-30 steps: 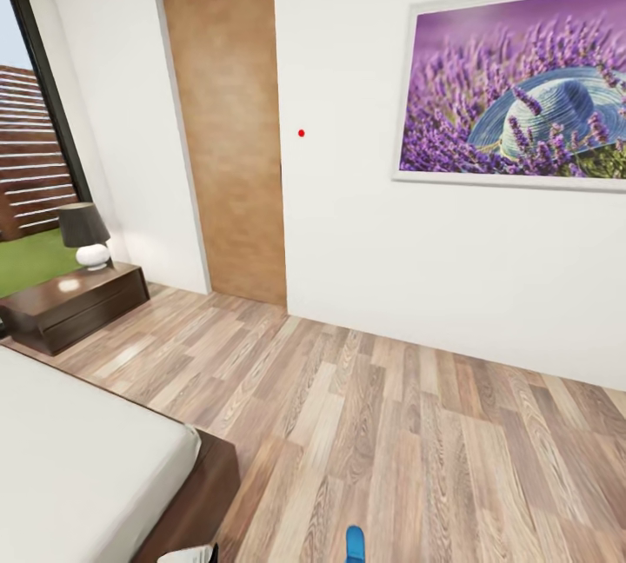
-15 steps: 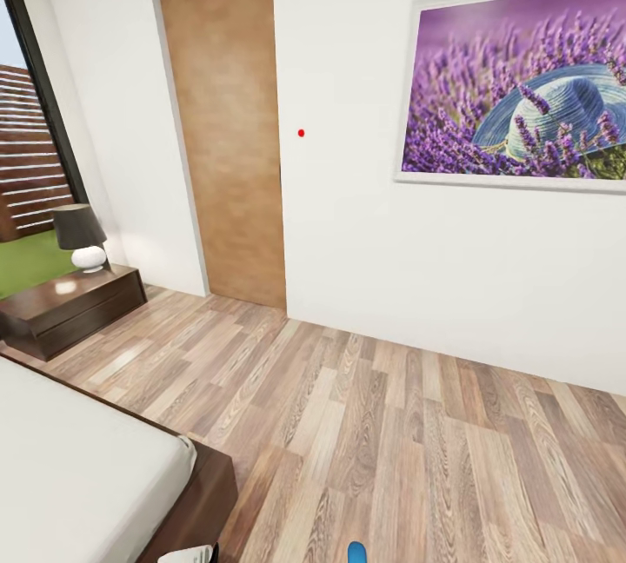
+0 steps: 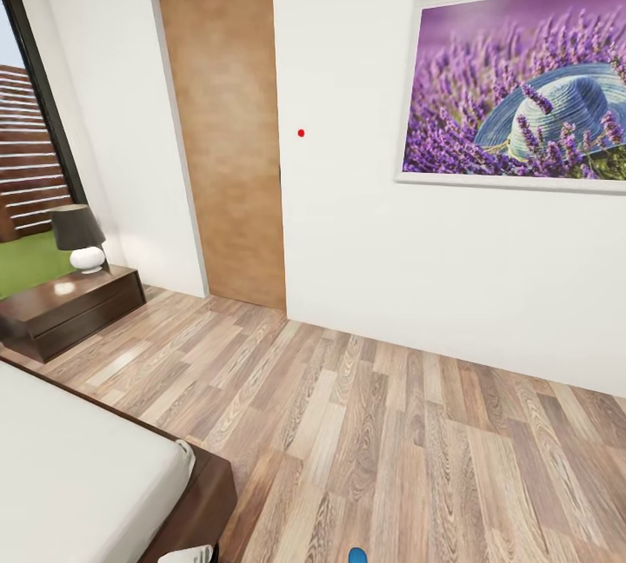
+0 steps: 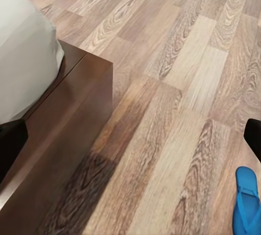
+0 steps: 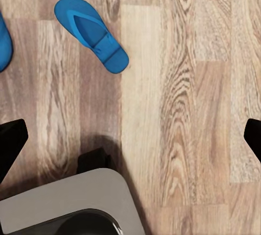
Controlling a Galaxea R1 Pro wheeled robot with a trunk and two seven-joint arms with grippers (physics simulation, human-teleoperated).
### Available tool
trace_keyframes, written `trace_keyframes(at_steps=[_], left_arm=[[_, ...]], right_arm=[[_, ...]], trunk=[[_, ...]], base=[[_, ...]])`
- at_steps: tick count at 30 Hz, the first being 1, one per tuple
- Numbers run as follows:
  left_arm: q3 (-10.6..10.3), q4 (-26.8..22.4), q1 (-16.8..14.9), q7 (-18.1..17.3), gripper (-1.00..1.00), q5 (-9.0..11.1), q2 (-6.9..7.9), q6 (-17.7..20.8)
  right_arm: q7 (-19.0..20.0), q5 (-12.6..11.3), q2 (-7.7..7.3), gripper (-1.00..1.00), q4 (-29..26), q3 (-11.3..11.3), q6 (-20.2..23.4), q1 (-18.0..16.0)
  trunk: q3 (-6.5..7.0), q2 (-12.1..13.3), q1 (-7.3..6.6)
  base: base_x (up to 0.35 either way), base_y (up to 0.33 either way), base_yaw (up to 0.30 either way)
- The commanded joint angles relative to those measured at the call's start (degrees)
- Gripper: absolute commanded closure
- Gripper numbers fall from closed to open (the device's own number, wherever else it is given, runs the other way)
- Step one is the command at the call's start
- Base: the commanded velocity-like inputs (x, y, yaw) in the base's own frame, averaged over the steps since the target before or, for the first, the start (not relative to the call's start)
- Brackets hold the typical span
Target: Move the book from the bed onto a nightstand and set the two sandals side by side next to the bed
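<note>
So the head view looked across the bedroom: a tan door (image 3: 224, 137) in the white wall, a framed lavender picture (image 3: 520, 85) to its right, and a dark-framed window (image 3: 30, 111) at far left. The nightstand (image 3: 69, 307) sat under the window with its black-shaded lamp (image 3: 78, 237) on top. The bed (image 3: 87, 476) took up the lower left corner, off-white mattress on the dark frame. No book anywhere I could spot.

One blue sandal (image 5: 91, 33) lay flat on the plank floor (image 3: 391, 433) in the right wrist view, with the edge of the second sandal (image 5: 2, 42) just beside it. The left wrist view caught one end of a sandal on the floor, apart from the bed corner (image 4: 65, 110).

Both claws looked spread wide, holding nothing, with dark fingertips (image 5: 11, 142) at the frame edges.
</note>
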Motion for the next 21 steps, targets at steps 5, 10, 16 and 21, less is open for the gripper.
trace_keyframes(at_steps=[5,10,16,21], left_arm=[[0.02,-0.05,0.01,-0.05,-1.00,0.40,-0.03,-0.08],[0.02,-0.05,0.01,-0.05,-1.00,0.40,-0.03,-0.09],[0.02,-0.05,0.01,-0.06,-1.00,0.40,-0.03,-0.08],[0.02,-0.05,0.01,-0.09,-1.00,0.40,-0.03,-0.08]], right_arm=[[-0.06,-0.12,0.03,-1.00,-0.03,-0.03,-0.07,-0.01],[-0.06,-0.12,0.04,-1.00,-0.03,-0.02,-0.07,-0.01],[-0.06,-0.12,0.04,-1.00,-0.03,-0.03,-0.07,-0.01],[-0.06,-0.05,0.26,-1.00,-0.03,0.01,-0.07,-0.01]], trunk=[[-0.04,-0.02,0.00],[-0.04,-0.02,0.00],[-0.04,-0.02,0.00],[-0.04,-0.02,0.00]], base=[[0.000,0.000,0.000],[0.000,0.000,0.000],[0.000,0.000,0.000],[0.000,0.000,0.000]])
